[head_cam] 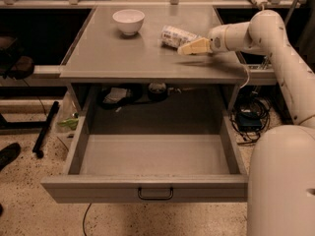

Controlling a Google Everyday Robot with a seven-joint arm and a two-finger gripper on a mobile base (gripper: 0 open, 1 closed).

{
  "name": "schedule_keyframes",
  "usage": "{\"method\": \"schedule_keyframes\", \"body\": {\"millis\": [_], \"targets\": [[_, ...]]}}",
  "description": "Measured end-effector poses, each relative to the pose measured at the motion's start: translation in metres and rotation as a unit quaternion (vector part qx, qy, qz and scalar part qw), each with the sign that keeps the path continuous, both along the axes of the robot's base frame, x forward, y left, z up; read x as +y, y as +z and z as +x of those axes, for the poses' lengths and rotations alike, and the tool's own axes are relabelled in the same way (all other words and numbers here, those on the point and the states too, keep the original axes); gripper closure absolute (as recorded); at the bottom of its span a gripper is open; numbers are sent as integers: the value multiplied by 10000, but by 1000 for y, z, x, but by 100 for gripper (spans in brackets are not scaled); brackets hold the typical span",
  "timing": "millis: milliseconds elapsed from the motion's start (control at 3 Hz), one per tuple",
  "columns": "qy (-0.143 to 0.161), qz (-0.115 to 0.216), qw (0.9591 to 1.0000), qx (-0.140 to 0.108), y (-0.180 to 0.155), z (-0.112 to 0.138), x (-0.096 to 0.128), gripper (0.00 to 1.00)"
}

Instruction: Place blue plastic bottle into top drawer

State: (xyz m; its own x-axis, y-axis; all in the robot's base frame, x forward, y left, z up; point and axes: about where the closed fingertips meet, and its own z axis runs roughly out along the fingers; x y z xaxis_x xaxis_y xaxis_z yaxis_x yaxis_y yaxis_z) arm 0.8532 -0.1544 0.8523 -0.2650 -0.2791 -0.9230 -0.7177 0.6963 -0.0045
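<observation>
My gripper (189, 48) sits upper right, just beside the small blue-labelled plastic bottle (173, 35); the round white bowl (129, 21) stands well apart, upper left. Lower centre, the wide grey top drawer (98, 191) lies open from above.

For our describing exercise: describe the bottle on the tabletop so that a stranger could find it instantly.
Find the grey table above the open top drawer. The blue-labelled plastic bottle lies on its side there, with the robot's claw close beside it. Unlike the round white bowl nearby, it is long with a patterned label.
</observation>
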Motion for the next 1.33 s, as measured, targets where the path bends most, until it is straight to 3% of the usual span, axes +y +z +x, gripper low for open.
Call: {"method": "schedule_keyframes", "body": {"millis": [333,667,1000,1333], "targets": [[110,-30,9999,24,-2,4,6,0],[222,-108,9997,82,-5,7,12,11],[264,-168,9994,116,-7,8,13,25],[147,-240,9995,120,-7,9,3,48]]}}
